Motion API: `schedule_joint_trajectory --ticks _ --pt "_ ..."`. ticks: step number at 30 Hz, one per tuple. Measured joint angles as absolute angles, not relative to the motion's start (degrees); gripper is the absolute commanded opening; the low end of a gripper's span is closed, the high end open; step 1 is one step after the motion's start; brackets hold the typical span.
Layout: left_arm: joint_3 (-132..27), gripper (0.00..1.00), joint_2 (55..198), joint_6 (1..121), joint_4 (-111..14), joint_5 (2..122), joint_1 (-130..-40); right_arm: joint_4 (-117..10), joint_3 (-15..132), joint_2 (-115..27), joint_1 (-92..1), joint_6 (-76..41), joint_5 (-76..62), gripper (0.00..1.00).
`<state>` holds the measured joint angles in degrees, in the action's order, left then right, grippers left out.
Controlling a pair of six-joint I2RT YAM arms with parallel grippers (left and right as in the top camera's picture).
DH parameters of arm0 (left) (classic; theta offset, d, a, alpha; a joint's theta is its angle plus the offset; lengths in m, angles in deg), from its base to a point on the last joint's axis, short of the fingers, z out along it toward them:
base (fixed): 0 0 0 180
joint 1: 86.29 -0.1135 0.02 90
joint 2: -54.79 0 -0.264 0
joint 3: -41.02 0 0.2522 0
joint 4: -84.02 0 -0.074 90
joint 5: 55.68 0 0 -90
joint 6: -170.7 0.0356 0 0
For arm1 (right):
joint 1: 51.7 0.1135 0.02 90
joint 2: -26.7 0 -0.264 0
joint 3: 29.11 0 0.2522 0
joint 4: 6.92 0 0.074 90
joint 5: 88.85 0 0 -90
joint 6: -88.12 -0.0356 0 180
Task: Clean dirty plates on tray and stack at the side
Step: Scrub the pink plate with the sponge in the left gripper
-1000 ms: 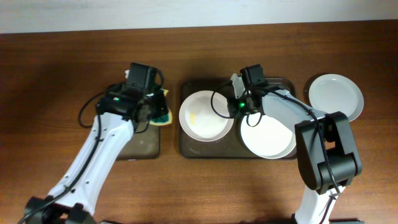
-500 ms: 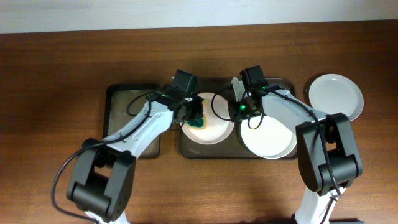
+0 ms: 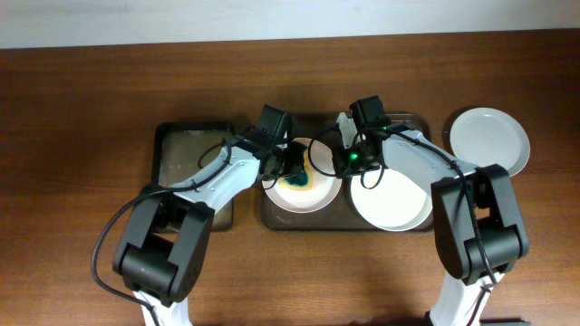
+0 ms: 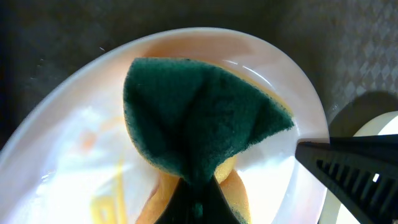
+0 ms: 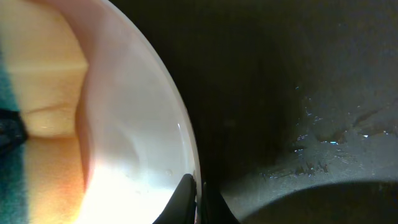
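Observation:
The dark brown tray (image 3: pixel 269 218) holds two white plates. The left plate (image 3: pixel 319 196) has yellowish smears; it also shows in the left wrist view (image 4: pixel 56 162) and the right wrist view (image 5: pixel 137 130). My left gripper (image 3: pixel 293 169) (image 4: pixel 199 208) is shut on a green and yellow sponge (image 3: pixel 299 181) (image 4: pixel 199 118) that is pressed onto this plate. My right gripper (image 3: pixel 343 158) (image 5: pixel 200 200) is shut on the same plate's right rim. The second plate (image 3: pixel 390 204) lies at the tray's right. The third plate (image 3: pixel 494 140) lies on the table at the far right.
A smaller black tray (image 3: pixel 177 149) lies left of the brown tray, under my left arm. The brown tray's wet floor (image 5: pixel 311 93) shows in the right wrist view. My right gripper's finger (image 4: pixel 354 165) shows at the plate's edge in the left wrist view.
My left gripper has carried the sponge from above the black tray rightward onto the left plate. My right gripper has stayed on the plate's rim.

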<state>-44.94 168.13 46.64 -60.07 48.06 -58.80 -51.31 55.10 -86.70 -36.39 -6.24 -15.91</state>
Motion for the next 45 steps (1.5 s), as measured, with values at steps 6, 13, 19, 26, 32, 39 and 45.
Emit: schedule_joint_trajectory --ticks 6,13,19,26,32,39,45 --pt "-45.38 0.0 169.24 46.14 -60.37 49.04 -58.45 -51.33 55.1 -86.7 -36.39 -6.26 -15.91 0.04" --pt "-47.52 0.0 169.44 46.12 -53.05 42.94 -57.4 -51.55 55.1 -86.7 -36.37 -6.22 -16.59 0.04" --pt "-49.82 0.0 168.46 46.14 -41.21 28.52 -56.22 -51.57 55.08 -86.7 -36.26 -6.17 -16.79 0.04" --pt "-50.06 0.0 166.77 46.14 -39.17 24.25 -56.05 -51.51 55.08 -86.72 -36.22 -6.2 -16.98 0.04" --pt "-50.06 0.0 166.31 46.12 -44.75 36.71 -56.51 -51.48 55.08 -86.72 -36.22 -6.2 -16.96 0.04" --pt "-49.97 0.0 166.29 45.94 -48.13 42.09 -54.41 -51.51 55.08 -86.72 -36.22 -6.22 -16.96 0.04" --pt "-46.54 0.0 166.21 45.94 -51.72 41.3 -53.64 -51.51 55.08 -86.72 -36.22 -6.2 -16.96 0.04"
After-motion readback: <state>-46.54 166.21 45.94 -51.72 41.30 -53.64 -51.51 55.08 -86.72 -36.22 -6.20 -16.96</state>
